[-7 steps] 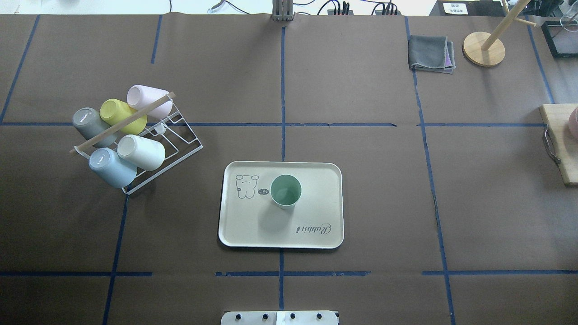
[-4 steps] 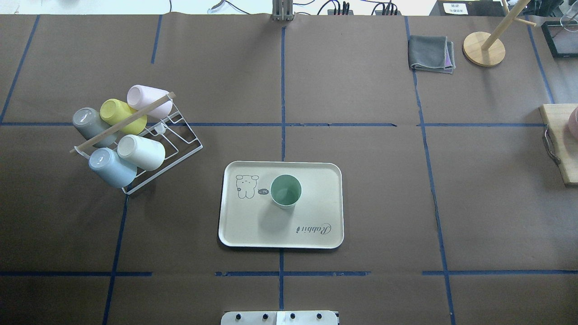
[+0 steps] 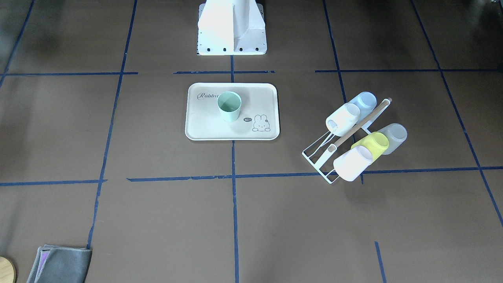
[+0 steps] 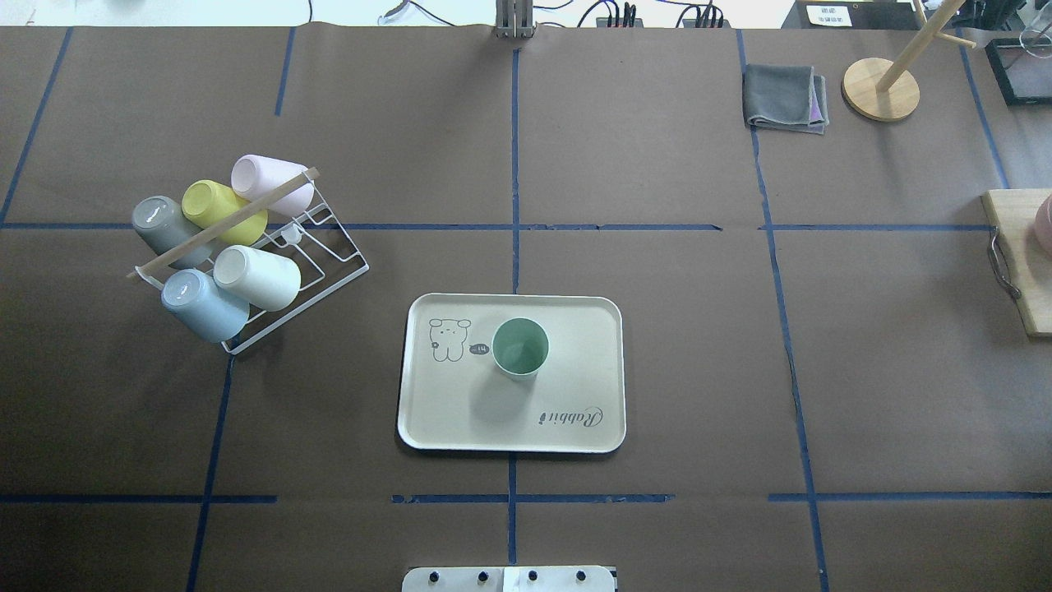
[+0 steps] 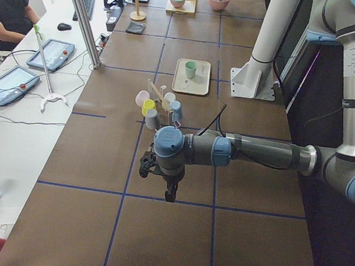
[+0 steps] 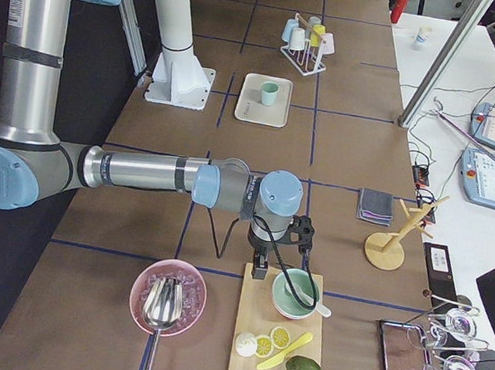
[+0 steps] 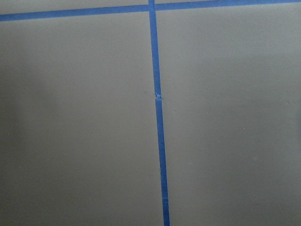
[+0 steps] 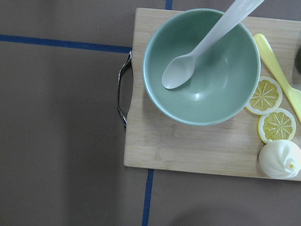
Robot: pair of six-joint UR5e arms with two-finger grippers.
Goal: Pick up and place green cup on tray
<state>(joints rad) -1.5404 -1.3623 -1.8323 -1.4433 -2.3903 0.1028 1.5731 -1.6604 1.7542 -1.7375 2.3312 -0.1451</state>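
One green cup (image 4: 519, 348), upright and mouth-up on the one tray (image 4: 460, 411). It's about mid-tray, between the bunny drawing and the "Rabbit" script. The tray lies near the robot-side edge of the worktop (image 4: 657, 329), roughly centred along it.

Further out toward the left end there's one white wire rack (image 4: 333, 247), well apart from the tray. It holds five cups tipped on their sides: a blue cup (image 4: 204, 306), a white cup (image 4: 257, 278), a grey cup (image 4: 162, 228), a yellow cup (image 4: 222, 210) and a pink cup (image 4: 269, 182). One wooden bar (image 4: 246, 207) runs across the top.

Up by the far edge, toward the right corner, sits one folded grey cloth (image 4: 785, 97), with one wooden stand (image 4: 880, 89) just beside it.

At the right end, one wooden cutting board (image 8: 188, 150) carries one green bowl (image 8: 211, 89) with one white spoon (image 8: 202, 49) in it, plus two lemon slices (image 8: 265, 95).

The right gripper (image 6: 258, 272) hangs over that board's handle end. The left gripper (image 5: 169, 196) hangs over bare worktop at the left end, past the rack. Both claws only show in the side views, so I can't tell if they're wide or closed. Both are well apart from the green cup.
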